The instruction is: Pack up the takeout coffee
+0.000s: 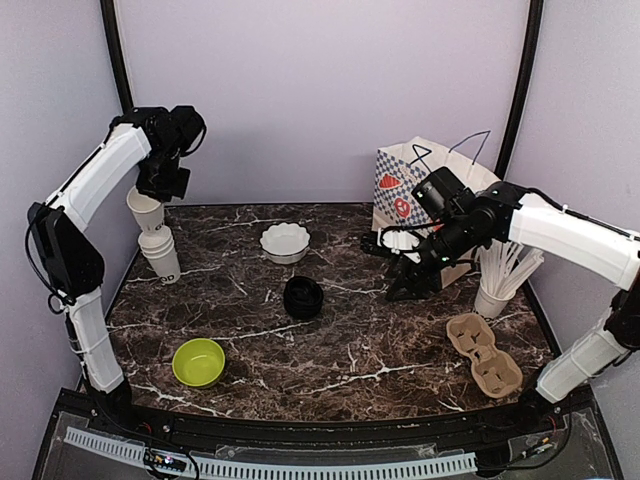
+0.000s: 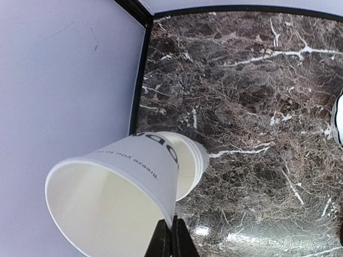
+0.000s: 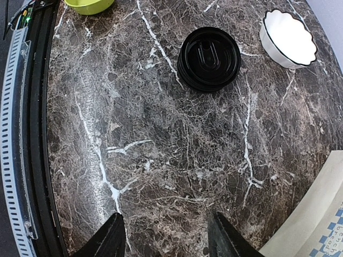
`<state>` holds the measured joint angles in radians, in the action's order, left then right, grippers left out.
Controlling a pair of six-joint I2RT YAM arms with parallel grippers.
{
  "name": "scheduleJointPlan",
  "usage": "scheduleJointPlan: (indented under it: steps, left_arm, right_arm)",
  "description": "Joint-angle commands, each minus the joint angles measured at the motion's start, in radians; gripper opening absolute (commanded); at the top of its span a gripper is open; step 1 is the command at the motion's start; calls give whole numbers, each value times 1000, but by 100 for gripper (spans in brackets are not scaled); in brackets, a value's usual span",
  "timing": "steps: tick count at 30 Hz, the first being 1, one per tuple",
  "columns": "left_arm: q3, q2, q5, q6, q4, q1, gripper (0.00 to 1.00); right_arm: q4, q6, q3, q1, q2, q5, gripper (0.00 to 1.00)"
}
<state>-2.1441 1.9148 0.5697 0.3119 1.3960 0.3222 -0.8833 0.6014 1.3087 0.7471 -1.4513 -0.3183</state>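
My left gripper point(image 1: 152, 195) point(image 2: 171, 236) is shut on the rim of a white paper cup point(image 1: 145, 211) point(image 2: 115, 187) with black lettering and no lid. It holds the cup tilted just above a stack of the same cups point(image 1: 161, 254) point(image 2: 191, 160) at the table's back left. A stack of round black lids point(image 1: 303, 297) point(image 3: 209, 58) sits mid-table. My right gripper point(image 1: 410, 282) point(image 3: 167, 235) hangs open over bare marble to the right of the lids, nothing between its fingers.
A brown cardboard cup carrier point(image 1: 484, 354) lies at the front right, with a white cup of straws point(image 1: 492, 298) behind it. A patterned paper bag point(image 1: 415, 185) point(image 3: 316, 225) stands at the back right. There is a white scalloped bowl point(image 1: 285, 242) point(image 3: 288, 38) and a green bowl point(image 1: 198, 362) point(image 3: 88, 4).
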Motion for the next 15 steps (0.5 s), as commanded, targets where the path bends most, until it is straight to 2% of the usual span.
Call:
scheduleJointPlan:
  steps: [1, 5, 7, 9, 11, 15]
  left_arm:
    - [-74, -114, 89, 29, 41, 28, 0]
    - [-76, -161, 18, -28, -32, 114, 0]
    - [-41, -187, -86, -94, -95, 181, 0]
    - [11, -211, -204, -174, -154, 293, 0]
    - [74, -237, -286, -196, -183, 370, 0]
    - [172, -273, -457, -195, -214, 450, 0]
  right_arm:
    - [-3, -7, 56, 9, 0, -17, 55]
    - [-12, -17, 91, 4, 1, 0, 57]
    - [-13, -31, 105, -14, 2, -6, 58]
    - [-12, -58, 115, -45, 3, -35, 59]
    - [19, -96, 103, -78, 11, -39, 60]
    - [103, -133, 53, -116, 45, 28, 62]
